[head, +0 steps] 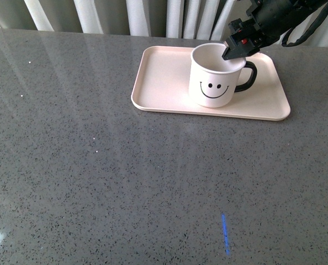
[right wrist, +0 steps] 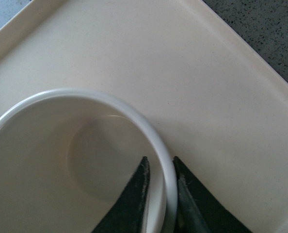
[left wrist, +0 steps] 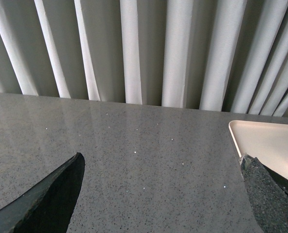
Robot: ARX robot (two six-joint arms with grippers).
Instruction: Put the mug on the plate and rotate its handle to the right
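- The mug (head: 212,77) stands upright on the plate (head: 164,77), right of the plate's middle, with its smiley face turned to the camera.
- The handle (head: 248,77) comes out from the mug's right side, over the right part of the plate. As I judge it, it points already to the right, or very close to this.
- The right gripper (head: 237,48) comes down from above the far right corner of the plate and meets the mug at the rim, on the side just above the handle.
- In the right wrist view the right gripper (right wrist: 159,194) has one finger inside the mug and the other finger (right wrist: 202,204) outside, and the thin wall is pinched between them. So it is closed on the mug's rim.
- The left gripper (left wrist: 163,194) is not in the front view. Its own camera shows the two fingers wide apart with nothing between them, over the bare table (left wrist: 134,160), and the plate's corner (left wrist: 260,138) lies well apart to one side.
- The relation that matters: the grip point is on the rim beside the handle, so any last turn goes around the mug's upright axis, and the right arm is the nearer one by far.
- If the handle is right enough, I think the next move is only to let the rim go and lift straight up, so that the mug does not tip.
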